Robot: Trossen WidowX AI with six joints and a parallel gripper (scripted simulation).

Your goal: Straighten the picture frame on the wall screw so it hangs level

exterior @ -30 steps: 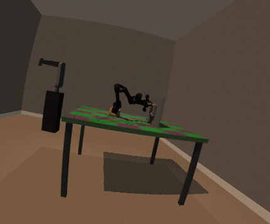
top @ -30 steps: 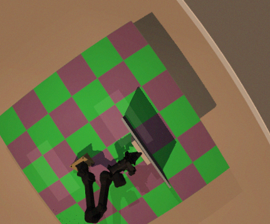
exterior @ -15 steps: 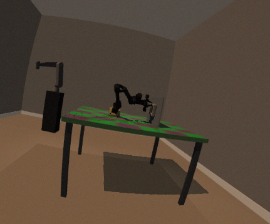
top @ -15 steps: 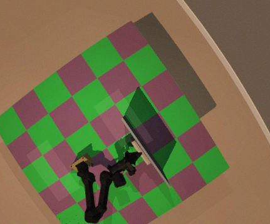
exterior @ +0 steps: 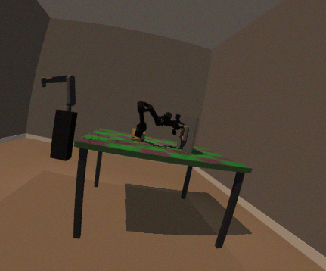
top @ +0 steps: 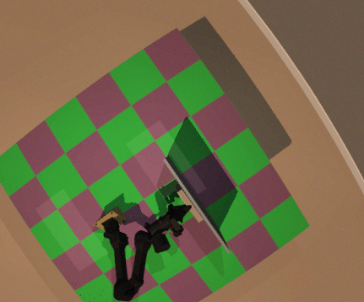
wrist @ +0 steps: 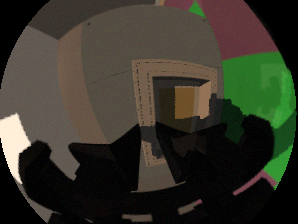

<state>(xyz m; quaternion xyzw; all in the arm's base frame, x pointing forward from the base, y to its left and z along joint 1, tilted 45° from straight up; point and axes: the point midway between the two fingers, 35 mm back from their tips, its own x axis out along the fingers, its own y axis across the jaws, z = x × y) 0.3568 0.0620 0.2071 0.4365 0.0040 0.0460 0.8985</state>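
The picture frame (top: pixel 184 196) (exterior: pixel 186 133) (wrist: pixel 142 90) has a light tan wooden rim around a dark picture with an ochre patch. It hangs on the near face of a grey upright wall panel (exterior: pixel 194 130) (wrist: pixel 112 45). In the wrist view its rim looks slightly tilted against the panel, but the lens bends the lines, so the exact lean is hard to tell. My gripper (wrist: pixel 147 125) (top: pixel 190 207) is shut on the rim's left rail as the wrist view shows it, near its lower part. The screw and the notched strip are hidden behind the frame.
The panel stands on a green and mauve checkered table (top: pixel 138 69) (exterior: pixel 164 153). My arm's base sits on a tan block (top: pixel 103 220) (exterior: pixel 135 133). A second grey arm (exterior: pixel 70 91) stands on a black pedestal (exterior: pixel 63 134) beyond the table's left edge.
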